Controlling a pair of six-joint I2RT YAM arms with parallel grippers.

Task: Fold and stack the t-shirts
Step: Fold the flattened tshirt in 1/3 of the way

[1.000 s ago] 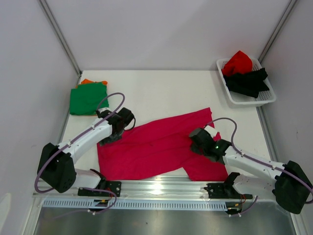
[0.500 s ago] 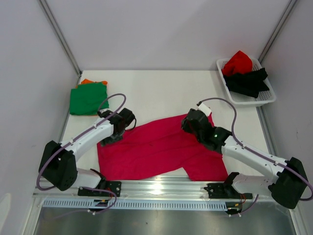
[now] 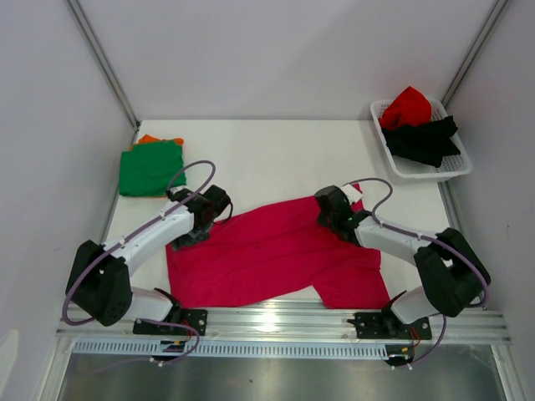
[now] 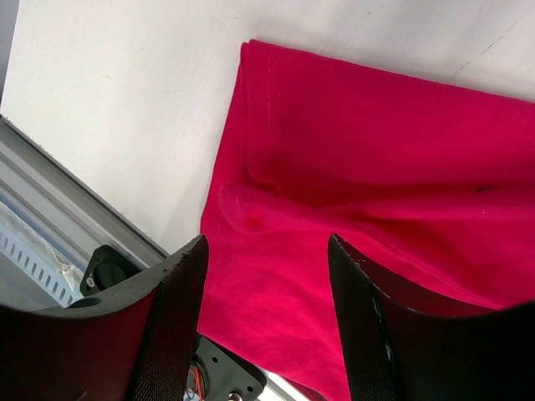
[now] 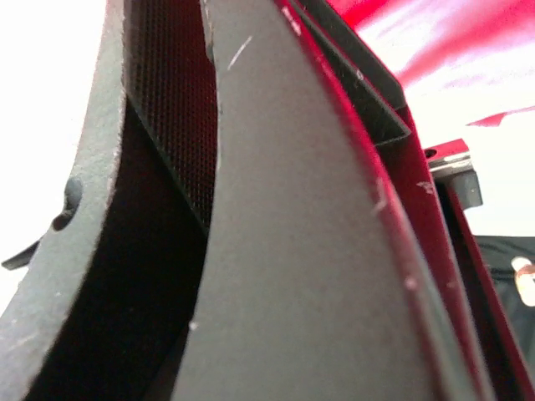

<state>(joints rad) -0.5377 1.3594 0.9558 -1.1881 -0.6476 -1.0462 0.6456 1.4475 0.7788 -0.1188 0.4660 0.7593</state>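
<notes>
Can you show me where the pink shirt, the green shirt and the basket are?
Pink shirt [image 3: 267, 255]: top view, middle of the cloth.
Green shirt [image 3: 149, 169]: top view, middle of the folded top.
Basket [image 3: 428, 174]: top view, its near rim.

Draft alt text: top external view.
A magenta t-shirt lies spread on the table between the arms, left gripper over its left edge, right gripper at its far right corner. A folded green t-shirt on an orange one sits far left; a white basket far right holds a red shirt and a black one.
</notes>
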